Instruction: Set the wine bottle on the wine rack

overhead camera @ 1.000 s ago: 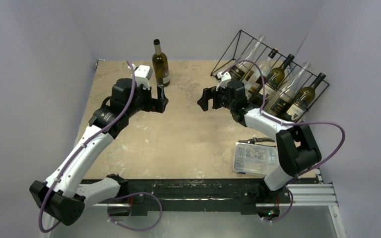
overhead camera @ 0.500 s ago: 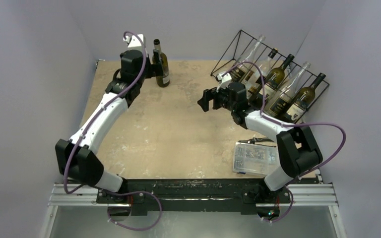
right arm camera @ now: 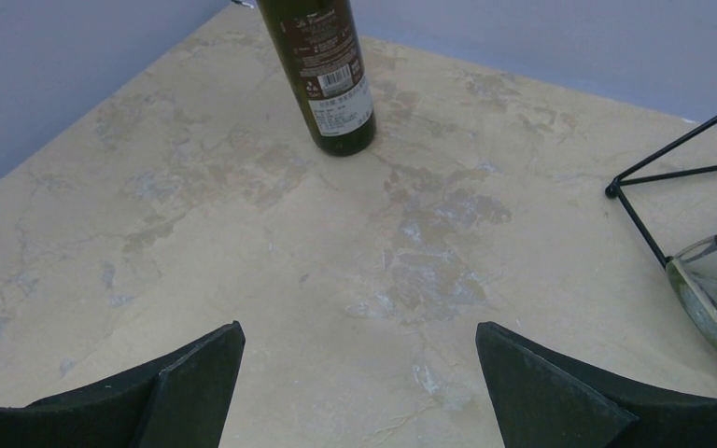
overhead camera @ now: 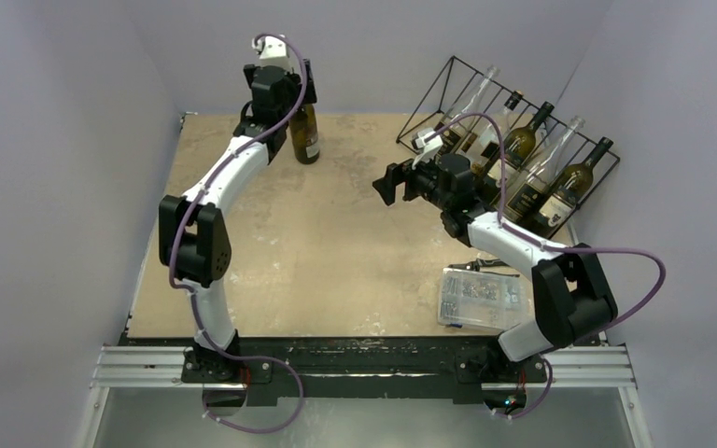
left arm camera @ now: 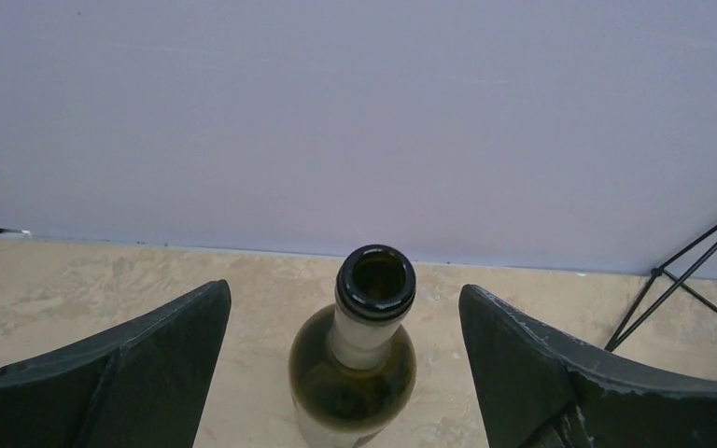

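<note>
Plainly, the tan, scuffed tabletop [overhead camera: 336, 252] is the biggest thing here. The black wire wine rack [overhead camera: 427, 97] stands at its far right corner. Five bottles lie tilted in the rack side by side, bases low and necks pointing up and away to the right. Their labels are dark, and I cannot read any of them.

The wine bottle [overhead camera: 304, 131] is not on the rack. It stands upright on the far left part of the tabletop, close to the back wall and well apart from the rack. Its long axis is vertical and its open mouth points straight up. In my right wrist view its lower body carries a white label with a barcode and lines of print too small to read.

My left gripper [left arm camera: 344, 297] is up at the bottle's neck with its jaws spread wide, one finger on each side and a clear gap to the glass. My right gripper [overhead camera: 390, 184] hangs over the middle of the tabletop, jaws just as wide, holding nothing.

A clear plastic box [overhead camera: 479, 297] of small parts sits near my right arm's base.
</note>
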### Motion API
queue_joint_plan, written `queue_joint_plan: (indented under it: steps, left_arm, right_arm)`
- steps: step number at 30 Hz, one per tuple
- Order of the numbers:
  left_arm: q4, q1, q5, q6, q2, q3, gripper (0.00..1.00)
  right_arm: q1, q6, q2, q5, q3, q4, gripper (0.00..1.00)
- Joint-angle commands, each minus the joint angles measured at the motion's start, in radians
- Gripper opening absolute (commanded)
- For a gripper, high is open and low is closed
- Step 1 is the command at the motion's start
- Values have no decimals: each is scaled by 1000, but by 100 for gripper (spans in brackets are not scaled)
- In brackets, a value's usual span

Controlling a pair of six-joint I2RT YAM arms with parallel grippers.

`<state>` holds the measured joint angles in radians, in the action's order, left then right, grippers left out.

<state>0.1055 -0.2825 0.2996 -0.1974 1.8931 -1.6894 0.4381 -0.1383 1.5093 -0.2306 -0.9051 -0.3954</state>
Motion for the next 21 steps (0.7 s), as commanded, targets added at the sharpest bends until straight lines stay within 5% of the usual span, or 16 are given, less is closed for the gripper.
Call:
queue_joint_plan:
  steps: [1, 10, 21]
  left_arm:
    - [76, 0, 21, 29, 72, -129, 89]
    - [-42, 0, 133, 38, 179, -254, 52]
    - [-247, -2, -67, 102, 44, -173, 0]
  right_arm:
    - [-2, 25, -46, -24, 7, -57, 99]
    - [-1, 27, -50, -34, 4, -62, 99]
    - [0, 29, -47, -24, 7, -62, 99]
